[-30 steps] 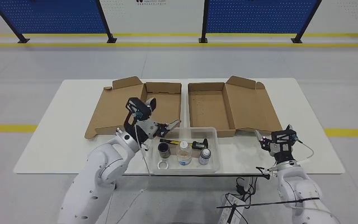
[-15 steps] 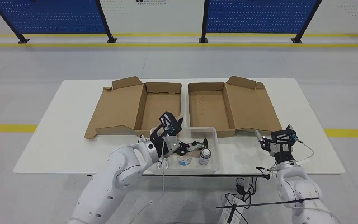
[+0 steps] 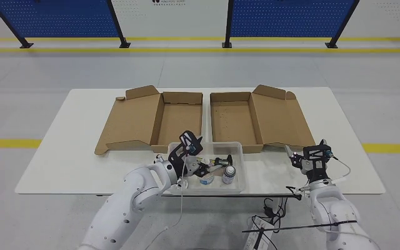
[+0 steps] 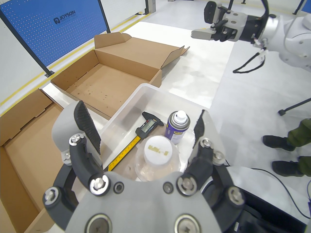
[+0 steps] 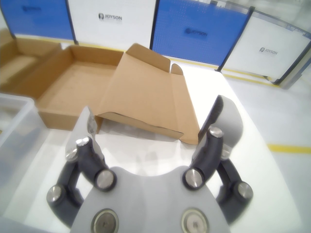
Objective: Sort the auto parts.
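Note:
A clear plastic bin (image 3: pixel 238 150) stands at the table's front edge. It holds a clear bottle with a white cap (image 4: pixel 156 150), a blue spray can (image 4: pixel 177 127) (image 3: pixel 229 175) and a yellow-and-black caliper (image 4: pixel 145 129) (image 3: pixel 222 162). My left gripper (image 4: pixel 141 112) (image 3: pixel 199 165) is open inside the bin, one finger on each side of the bottle's cap, not touching it. My right gripper (image 5: pixel 153 107) (image 3: pixel 306 150) is open and holds nothing, low over the table's front right part. The left arm hides the bin's left part in the top view.
Two open cardboard boxes lie behind the bin, the left box (image 3: pixel 178 119) and the right box (image 3: pixel 234 122) (image 5: pixel 80 81), both empty. The right box's flap (image 5: pixel 148 93) lies flat just ahead of my right gripper. Bare white table (image 3: pixel 75 144) spreads to the far left.
My left gripper has swung from the left box's near edge rightward into the bin and come down around the bottle. The right arm has not moved.

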Controlling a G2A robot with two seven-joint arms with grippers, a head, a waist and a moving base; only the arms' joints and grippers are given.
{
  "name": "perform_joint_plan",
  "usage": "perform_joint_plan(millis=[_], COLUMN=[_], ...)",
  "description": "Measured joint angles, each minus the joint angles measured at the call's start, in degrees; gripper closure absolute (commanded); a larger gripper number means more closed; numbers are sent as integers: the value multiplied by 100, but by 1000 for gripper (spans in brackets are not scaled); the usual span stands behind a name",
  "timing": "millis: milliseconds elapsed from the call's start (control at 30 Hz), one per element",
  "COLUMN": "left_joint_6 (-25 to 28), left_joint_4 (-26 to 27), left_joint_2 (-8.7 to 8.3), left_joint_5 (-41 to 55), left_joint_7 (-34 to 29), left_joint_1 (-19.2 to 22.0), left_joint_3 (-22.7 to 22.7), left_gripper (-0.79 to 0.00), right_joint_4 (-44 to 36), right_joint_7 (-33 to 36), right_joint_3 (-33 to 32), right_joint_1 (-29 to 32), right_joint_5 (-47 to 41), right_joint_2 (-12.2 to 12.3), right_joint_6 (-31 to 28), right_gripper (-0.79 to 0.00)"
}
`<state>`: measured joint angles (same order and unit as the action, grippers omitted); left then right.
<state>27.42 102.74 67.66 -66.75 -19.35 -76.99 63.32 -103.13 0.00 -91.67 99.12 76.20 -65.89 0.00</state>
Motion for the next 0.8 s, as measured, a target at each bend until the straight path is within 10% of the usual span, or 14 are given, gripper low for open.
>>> perform_joint_plan(millis=[800], left_joint_6=[-94], left_joint_4=[-361], left_joint_2=[-15], left_joint_5=[-87], left_joint_7=[-401], left_joint_1=[-53], left_joint_3=[-198], left_gripper=[-785], right_joint_4=[0], right_joint_7=[0], right_joint_3=[0], right_joint_1=[0], right_joint_5=[0], right_joint_2=[0], right_joint_6=[0], right_gripper=[-785])
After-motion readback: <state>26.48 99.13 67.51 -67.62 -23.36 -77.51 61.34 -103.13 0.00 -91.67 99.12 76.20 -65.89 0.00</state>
